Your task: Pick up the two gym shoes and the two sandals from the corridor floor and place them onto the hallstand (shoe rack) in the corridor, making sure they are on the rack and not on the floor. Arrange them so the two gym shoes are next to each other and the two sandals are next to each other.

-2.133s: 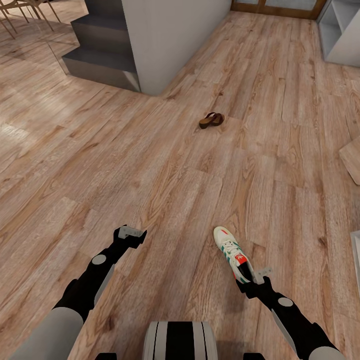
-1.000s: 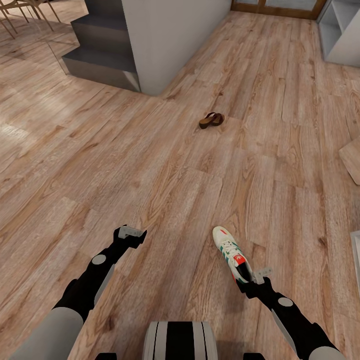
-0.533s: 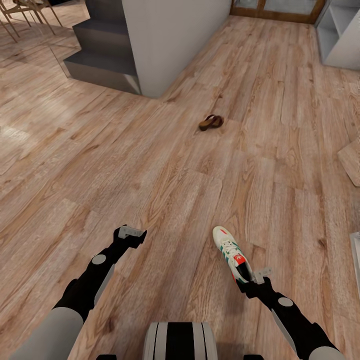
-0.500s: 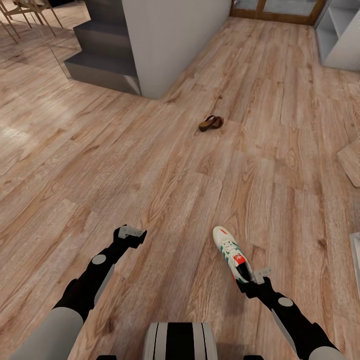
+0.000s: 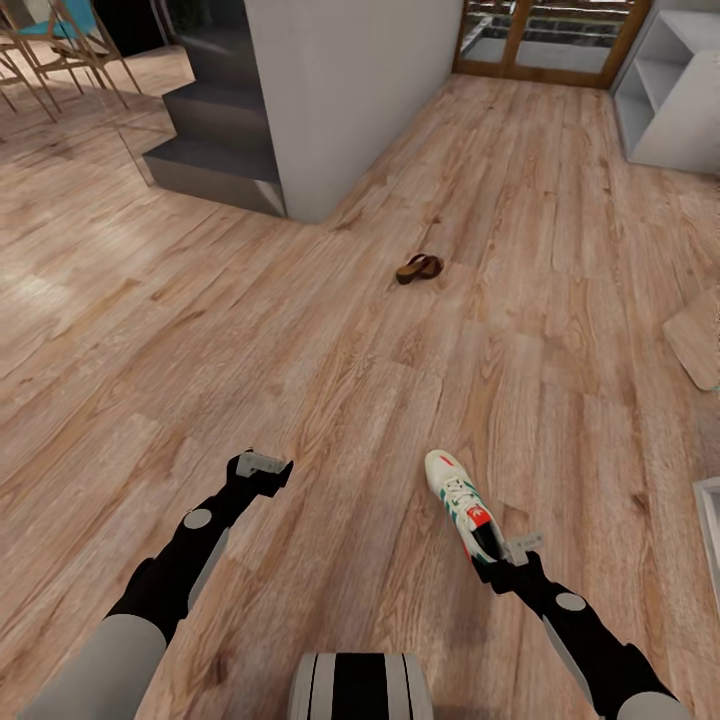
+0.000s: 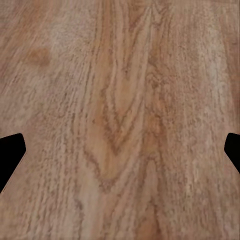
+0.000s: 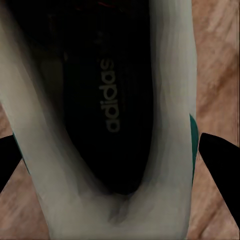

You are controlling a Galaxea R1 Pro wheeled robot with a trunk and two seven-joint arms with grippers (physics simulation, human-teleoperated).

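One gym shoe, white with green stripes and a red tongue label, hangs just above the corridor floor, toe pointing away from me. My right gripper is shut on its heel. The right wrist view looks down into the gym shoe's dark inside, with a black fingertip on either side. My left gripper is open and holds nothing. In its wrist view the left gripper hovers over bare planks. A brown sandal lies on the floor farther ahead. A pale-grey shelved hallstand stands at the far right.
A grey wall corner and dark steps jut in at the left. Wooden chairs stand far left. A wood-framed door closes the corridor's end. A flat tan board lies at the right edge.
The whole picture has shifted: the sandal and the far corridor sit lower in view and more of the door shows. Both arms keep their pose, and the shoe stays in the right gripper.
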